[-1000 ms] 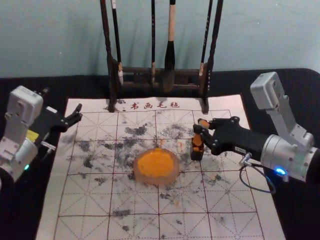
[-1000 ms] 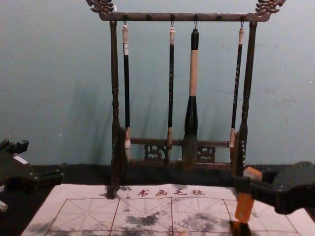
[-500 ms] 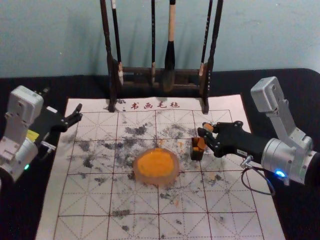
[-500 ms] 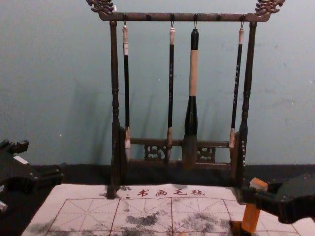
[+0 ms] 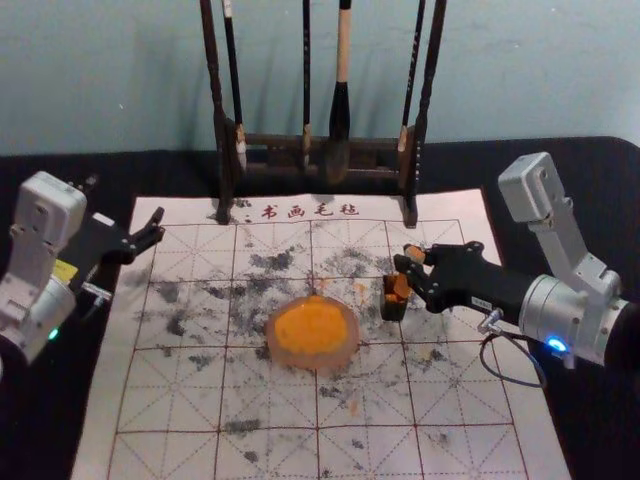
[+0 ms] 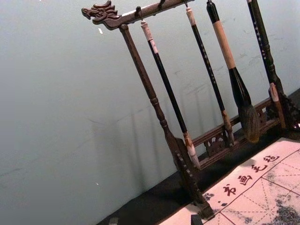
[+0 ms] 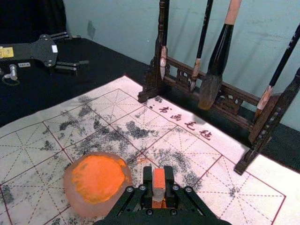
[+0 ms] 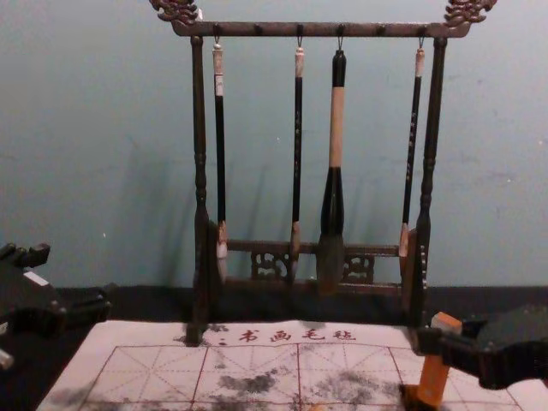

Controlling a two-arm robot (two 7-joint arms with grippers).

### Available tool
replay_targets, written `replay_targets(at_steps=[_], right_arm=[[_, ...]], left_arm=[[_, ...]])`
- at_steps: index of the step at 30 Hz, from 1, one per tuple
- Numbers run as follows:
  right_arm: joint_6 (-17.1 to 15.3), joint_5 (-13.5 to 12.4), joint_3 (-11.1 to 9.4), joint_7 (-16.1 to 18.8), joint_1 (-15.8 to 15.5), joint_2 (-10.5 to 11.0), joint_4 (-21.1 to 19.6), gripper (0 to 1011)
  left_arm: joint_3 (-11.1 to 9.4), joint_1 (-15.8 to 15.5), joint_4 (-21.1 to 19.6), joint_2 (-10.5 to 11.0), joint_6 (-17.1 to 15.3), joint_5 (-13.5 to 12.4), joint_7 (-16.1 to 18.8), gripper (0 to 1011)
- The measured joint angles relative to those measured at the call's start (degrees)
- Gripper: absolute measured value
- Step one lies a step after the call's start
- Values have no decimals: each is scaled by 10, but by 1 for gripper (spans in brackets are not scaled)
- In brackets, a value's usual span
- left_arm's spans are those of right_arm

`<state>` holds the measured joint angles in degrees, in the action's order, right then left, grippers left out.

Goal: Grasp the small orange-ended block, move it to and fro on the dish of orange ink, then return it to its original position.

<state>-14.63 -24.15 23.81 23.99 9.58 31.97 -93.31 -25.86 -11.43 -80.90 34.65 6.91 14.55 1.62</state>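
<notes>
In the head view my right gripper [image 5: 408,268] is shut on the orange-ended block [image 5: 402,287], just over a small dark open box [image 5: 394,308]. The block's lower end reaches the box's opening; how deep it sits is hidden. The chest view has the block [image 8: 434,381] leaning slightly, held by my right gripper [image 8: 437,342]. From the right wrist view, the block [image 7: 159,183] stands pinched in my right gripper [image 7: 159,187]. Left of the box lies the round dish of orange ink [image 5: 312,332]. My left gripper [image 5: 152,232] is parked open at the mat's far left.
A wooden rack [image 5: 270,160] with hanging brushes stands behind the marked white mat [image 5: 250,400]. The large brush [image 8: 331,231] hangs low near the rack's middle. The mat lies on a black-covered table [image 5: 590,200].
Over the last second, my right gripper has come down and a little to the right with the block, ending with a very slight shift left. The left arm has stayed still.
</notes>
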Motion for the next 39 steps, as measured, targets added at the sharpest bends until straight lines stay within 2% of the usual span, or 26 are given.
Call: replay_targets(at_steps=[20,39], right_arm=[[-17,-2,-6,-13,8,-23,18,116],[-19,2,5,-9,16,-30,35,116]], left_arm=[[0,0,0,0,0,0,0,1001],[0,0,0,0,0,0,0,1001]])
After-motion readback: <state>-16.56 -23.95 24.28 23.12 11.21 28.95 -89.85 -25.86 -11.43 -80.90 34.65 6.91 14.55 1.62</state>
